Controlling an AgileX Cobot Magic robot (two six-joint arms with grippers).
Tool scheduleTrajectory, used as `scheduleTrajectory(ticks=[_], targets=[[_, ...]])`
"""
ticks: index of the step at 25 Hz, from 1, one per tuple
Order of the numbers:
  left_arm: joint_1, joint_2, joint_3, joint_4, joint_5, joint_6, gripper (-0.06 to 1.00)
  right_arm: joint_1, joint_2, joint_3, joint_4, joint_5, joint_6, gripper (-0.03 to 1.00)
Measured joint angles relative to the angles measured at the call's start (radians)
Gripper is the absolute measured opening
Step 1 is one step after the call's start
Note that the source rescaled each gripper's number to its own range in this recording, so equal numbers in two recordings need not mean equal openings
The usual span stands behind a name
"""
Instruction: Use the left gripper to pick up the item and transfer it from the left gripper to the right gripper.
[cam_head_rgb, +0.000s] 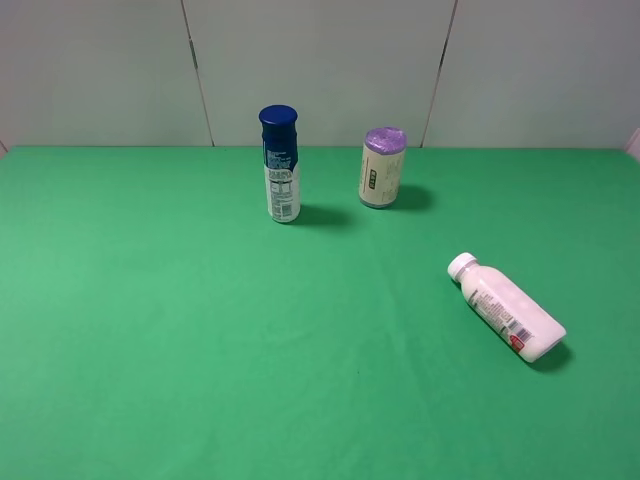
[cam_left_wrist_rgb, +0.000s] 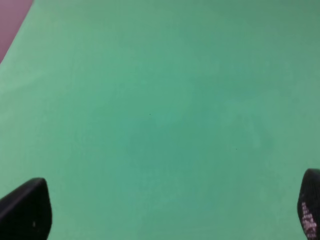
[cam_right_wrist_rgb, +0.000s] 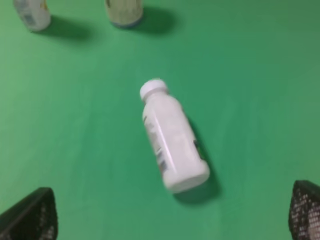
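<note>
The item, a squat white bottle (cam_head_rgb: 507, 308) with a white screw cap and a label with a red patch, lies on its side on the green cloth at the right. It also shows in the right wrist view (cam_right_wrist_rgb: 171, 136), ahead of the right gripper (cam_right_wrist_rgb: 172, 215), whose black fingertips (cam_right_wrist_rgb: 31, 217) stand wide apart, open and empty. The left gripper (cam_left_wrist_rgb: 167, 212) is open too; its fingertips (cam_left_wrist_rgb: 27, 212) frame only bare green cloth. Neither gripper shows in the exterior high view.
A taller blue-capped bottle (cam_head_rgb: 281, 165) and a purple-lidded beige can (cam_head_rgb: 382, 168) stand upright at the back of the green cloth (cam_head_rgb: 180, 330). Grey wall panels rise behind. The cloth's edge meets a pink surface (cam_left_wrist_rgb: 12, 20) in the left wrist view.
</note>
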Motion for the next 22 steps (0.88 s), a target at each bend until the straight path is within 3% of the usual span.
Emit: scheduleTrajectory(ticks=[7, 22], targets=[[0.0, 0.0, 0.0, 0.002, -0.001, 0.0, 0.97, 0.0, -0.13, 0.086, -0.004, -0.124, -0.077, 1.0], [0.0, 0.0, 0.0, 0.002, -0.001, 0.0, 0.97, -0.013, -0.159, 0.132, 0.001, -0.149, -0.084, 1.0]])
